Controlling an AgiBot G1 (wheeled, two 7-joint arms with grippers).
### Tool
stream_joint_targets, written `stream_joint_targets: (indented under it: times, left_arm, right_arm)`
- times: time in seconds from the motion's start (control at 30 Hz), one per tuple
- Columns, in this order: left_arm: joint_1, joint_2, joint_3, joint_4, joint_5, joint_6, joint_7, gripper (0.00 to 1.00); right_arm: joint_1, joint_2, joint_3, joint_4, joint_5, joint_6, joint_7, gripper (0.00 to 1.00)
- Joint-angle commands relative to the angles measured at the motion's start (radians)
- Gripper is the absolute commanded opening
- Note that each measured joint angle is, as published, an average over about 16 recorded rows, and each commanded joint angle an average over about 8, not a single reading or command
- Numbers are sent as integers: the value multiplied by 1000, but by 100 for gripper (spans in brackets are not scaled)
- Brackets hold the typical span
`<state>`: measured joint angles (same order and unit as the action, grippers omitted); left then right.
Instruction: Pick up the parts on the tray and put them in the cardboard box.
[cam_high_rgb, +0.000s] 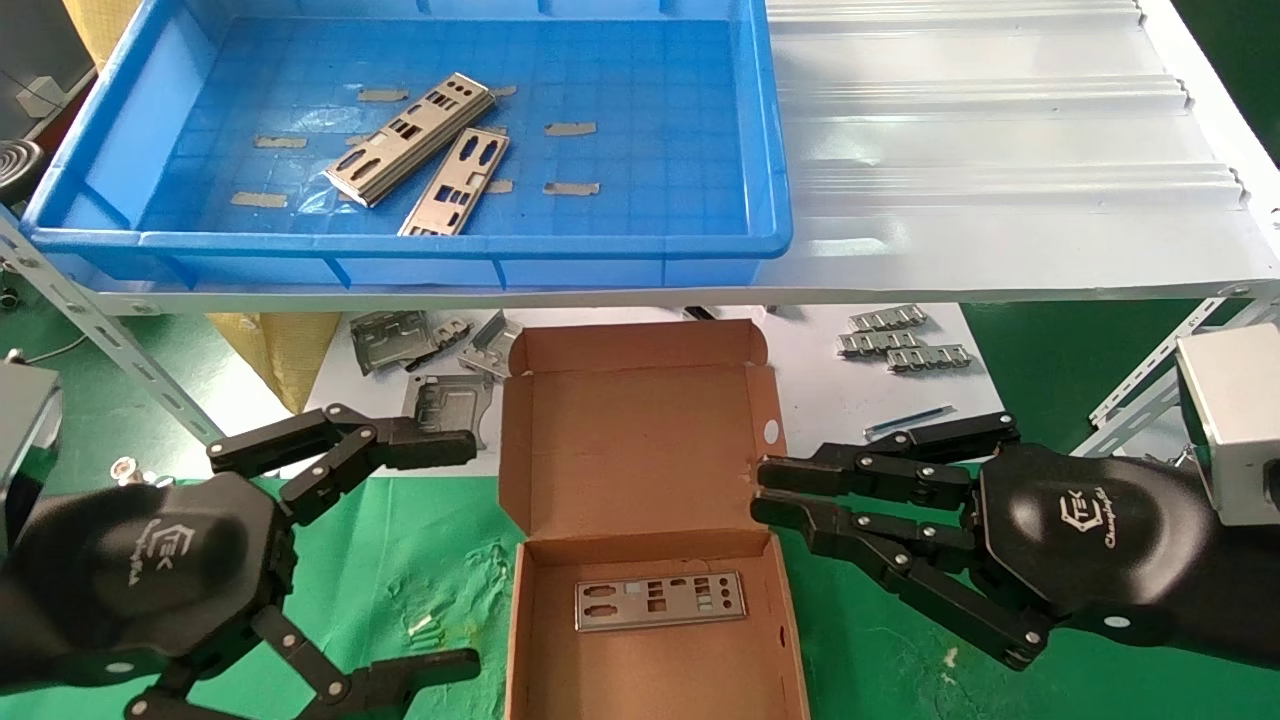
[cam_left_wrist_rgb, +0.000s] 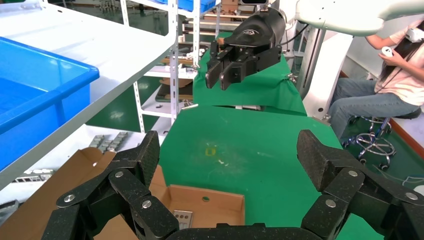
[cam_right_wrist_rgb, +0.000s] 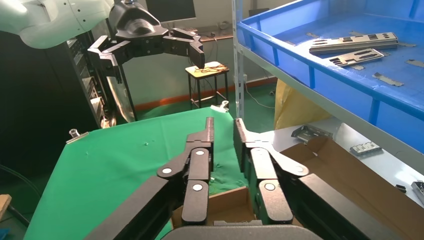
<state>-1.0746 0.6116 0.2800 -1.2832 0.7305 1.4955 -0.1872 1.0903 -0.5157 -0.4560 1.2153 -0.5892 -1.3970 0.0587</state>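
1. Your cardboard box (cam_high_rgb: 640, 520) sits open on the green cloth (cam_high_rgb: 400, 570), with its lid folded back toward the shelf.
2. One part (cam_high_rgb: 660, 600) already lies flat on the floor of the box. You can see a corner of it in the left wrist view too (cam_left_wrist_rgb: 183, 218).
3. The blue tray (cam_high_rgb: 130, 160) sits up on the white shelf (cam_high_rgb: 1000, 180), behind the box.
4. More parts lie in the tray. Some are in a stack, and another lies just beside it on the side nearer the box. They seem to touch along one edge.
5. Bits of tan tape (cam_high_rgb: 570, 128) are stuck on the tray floor around the parts.
6. Your left gripper (cam_high_rgb: 475, 555) hangs over the green cloth just to the left of the box. Its fingers are spread wide apart and hold nothing.
7. Your right gripper (cam_high_rgb: 757, 490) is just to the right of the box, with its tips close to the box wall. Its fingers are almost together, with only a thin gap between them, and nothing is in them.
8. Dark grey brackets (cam_high_rgb: 395, 340) lie on the white sheet behind the box, under the shelf.
9. Small silver clips (cam_high_rgb: 905, 345) lie on that same sheet, behind the box and off to its right.
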Motion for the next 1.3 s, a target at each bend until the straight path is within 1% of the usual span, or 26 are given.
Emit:
stream_joint_targets:
  times: [0.03, 1.27, 1.3]
  left_arm:
    - [0, 0, 0, 0, 0, 0, 0, 100]
    - [0, 0, 0, 0, 0, 0, 0, 100]
    - [0, 0, 0, 0, 0, 0, 0, 100]
  right_arm:
    - [0, 0, 0, 0, 0, 0, 0, 0]
    - [0, 0, 0, 0, 0, 0, 0, 0]
    - [0, 0, 0, 0, 0, 0, 0, 12]
